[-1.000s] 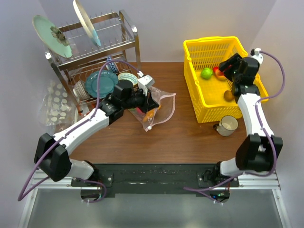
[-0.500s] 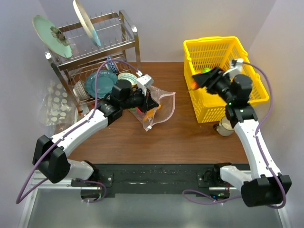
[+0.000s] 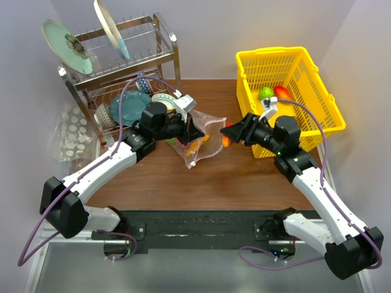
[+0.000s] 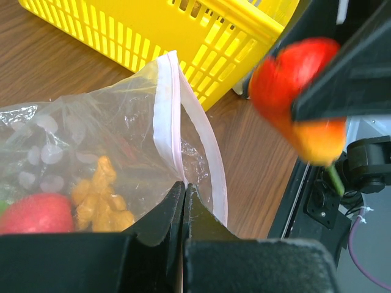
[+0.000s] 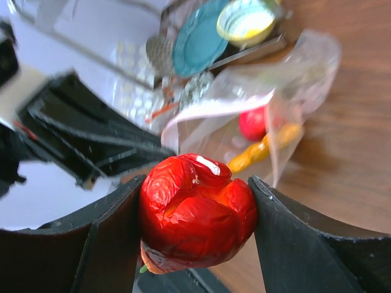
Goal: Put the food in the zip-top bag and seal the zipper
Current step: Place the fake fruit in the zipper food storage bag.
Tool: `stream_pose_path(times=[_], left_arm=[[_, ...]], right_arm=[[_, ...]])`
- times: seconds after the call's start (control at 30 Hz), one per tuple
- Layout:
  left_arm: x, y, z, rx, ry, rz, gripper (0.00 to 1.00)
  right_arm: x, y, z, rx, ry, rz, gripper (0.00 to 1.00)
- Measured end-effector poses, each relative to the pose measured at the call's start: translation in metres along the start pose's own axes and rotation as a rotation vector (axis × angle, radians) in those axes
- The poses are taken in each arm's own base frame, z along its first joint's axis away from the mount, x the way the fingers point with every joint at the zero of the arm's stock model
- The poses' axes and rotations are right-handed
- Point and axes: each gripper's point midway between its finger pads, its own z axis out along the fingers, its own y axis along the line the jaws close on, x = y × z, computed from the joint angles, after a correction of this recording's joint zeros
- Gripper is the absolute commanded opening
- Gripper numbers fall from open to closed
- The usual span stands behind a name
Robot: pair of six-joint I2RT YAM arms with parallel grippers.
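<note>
Two claws engaged. The left gripper is closed, pinching the crinkly clear zip-top bag at its pink zipper strip; the mouth stands open. The right gripper clasps a glossy red-orange toy fruit, airborne just beside that mouth. The fruit is judged light, hard and slippery, best held across its widest part; the bag film is limp. The bag lies on a brown wooden table, between a yellow plastic basket and a steel dish rack.

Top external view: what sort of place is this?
Probably a mock kitchen tabletop in a lab: a metal dish rack holding plates and a yellow basket of toy food, all on a wooden table.
</note>
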Motion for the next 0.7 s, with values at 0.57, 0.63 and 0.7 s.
stream_pose_path(times=[0.57, 0.63, 0.7], left_arm=[[-0.012, -0.018, -0.003, 0.075, -0.038, -0.041, 0.00], [-0.017, -0.024, -0.003, 0.100, -0.048, -0.064, 0.00], [-0.025, -0.031, -0.005, 0.127, -0.061, -0.083, 0.00]], right_arm=[[0.066, -0.022, 0.055, 0.086, 0.177, 0.004, 0.53], [0.059, -0.023, 0.057, 0.111, 0.157, 0.001, 0.54], [0.046, -0.019, 0.059, 0.122, 0.122, -0.007, 0.59]])
